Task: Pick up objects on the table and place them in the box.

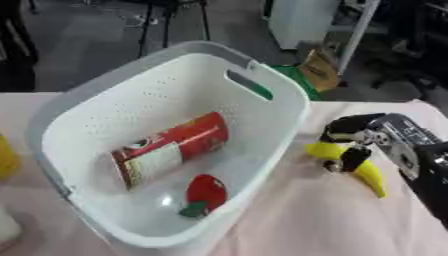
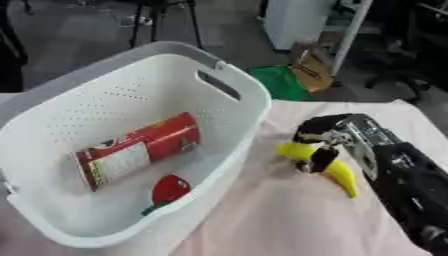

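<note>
A white perforated basket [image 1: 280, 125] stands on the pink table. Inside it lie a red snack can [image 1: 171, 149] on its side and a round red thing [image 1: 206, 192] with a green stalk. To the basket's right a yellow banana [image 2: 337, 176] is held just above or on the cloth. My right hand [image 1: 354, 137] comes in from the right, its fingers and thumb curled round the banana's upper end. My left hand shows in neither view.
A yellow thing [image 1: 7, 160] shows at the left edge of the table, with a pale thing [image 1: 7, 225] below it. Beyond the table lie a green bag [image 2: 280, 82], a brown package [image 2: 313, 70] and stands on a dark floor.
</note>
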Motion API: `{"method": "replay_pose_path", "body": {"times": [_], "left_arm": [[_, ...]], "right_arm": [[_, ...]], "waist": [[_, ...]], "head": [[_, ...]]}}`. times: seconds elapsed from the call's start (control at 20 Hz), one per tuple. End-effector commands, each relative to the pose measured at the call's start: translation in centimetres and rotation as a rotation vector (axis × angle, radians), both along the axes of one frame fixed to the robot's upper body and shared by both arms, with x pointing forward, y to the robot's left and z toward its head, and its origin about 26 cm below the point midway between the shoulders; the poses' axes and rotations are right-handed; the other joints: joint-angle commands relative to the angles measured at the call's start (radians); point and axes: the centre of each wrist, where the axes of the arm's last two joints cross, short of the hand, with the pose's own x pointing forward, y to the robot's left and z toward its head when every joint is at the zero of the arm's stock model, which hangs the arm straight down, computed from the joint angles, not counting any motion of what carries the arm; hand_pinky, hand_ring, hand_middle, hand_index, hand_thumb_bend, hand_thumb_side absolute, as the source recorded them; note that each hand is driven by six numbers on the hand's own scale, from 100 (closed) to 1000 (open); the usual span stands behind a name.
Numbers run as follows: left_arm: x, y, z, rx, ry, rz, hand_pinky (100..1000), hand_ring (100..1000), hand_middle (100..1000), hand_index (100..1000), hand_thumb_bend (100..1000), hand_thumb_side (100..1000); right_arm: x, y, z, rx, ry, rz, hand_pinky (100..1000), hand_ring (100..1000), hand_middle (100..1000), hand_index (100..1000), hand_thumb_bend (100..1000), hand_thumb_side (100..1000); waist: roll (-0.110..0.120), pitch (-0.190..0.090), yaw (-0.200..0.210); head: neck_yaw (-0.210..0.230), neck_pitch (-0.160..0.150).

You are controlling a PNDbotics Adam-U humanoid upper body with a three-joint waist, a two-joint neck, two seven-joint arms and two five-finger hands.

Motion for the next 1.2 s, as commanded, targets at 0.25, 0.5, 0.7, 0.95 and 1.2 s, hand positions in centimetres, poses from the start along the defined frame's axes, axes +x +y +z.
{"method": "replay_pose_path", "body": {"times": [0.25,0.5,0.7,0.95,1.2], "left_arm": [[-0.30,0.20,0.52,0.003,-0.022,0.008,649,496,600,747,100,998],[-0.30,0.22,0.55,0.002,-0.023,0.009,649,496,600,747,100,998],[-0.30,0.22,0.51,0.003,-0.022,0.009,649,497,601,747,100,998],[-0.31,0.25,0.48,0.004,-0.020,0.010,649,497,601,747,100,998],[-0.31,0.28,0.40,0.004,-0.018,0.012,648,497,601,747,100,998]], "right_arm": [[-0.46,-0.70,1.53,-0.003,-0.050,-0.010,913,899,494,614,136,420],[-0.43,-0.78,1.39,0.009,-0.063,-0.014,907,889,470,558,140,416],[-0.36,-0.58,1.63,0.011,-0.077,-0.009,906,881,456,535,111,425],[-0.33,-0.53,1.72,0.022,-0.087,-0.005,902,864,412,506,100,448],[-0.34,-0.25,2.23,0.035,-0.124,0.004,895,838,388,473,100,455]], "waist": [[0.005,-0.036,-0.004],[0.007,-0.035,-0.002],[0.007,-0.037,-0.007],[0.007,-0.040,-0.010],[0.007,-0.045,-0.016]], "head": [[-0.005,-0.005],[-0.008,-0.006],[-0.008,-0.003],[-0.007,-0.002],[-0.006,0.001]]}}
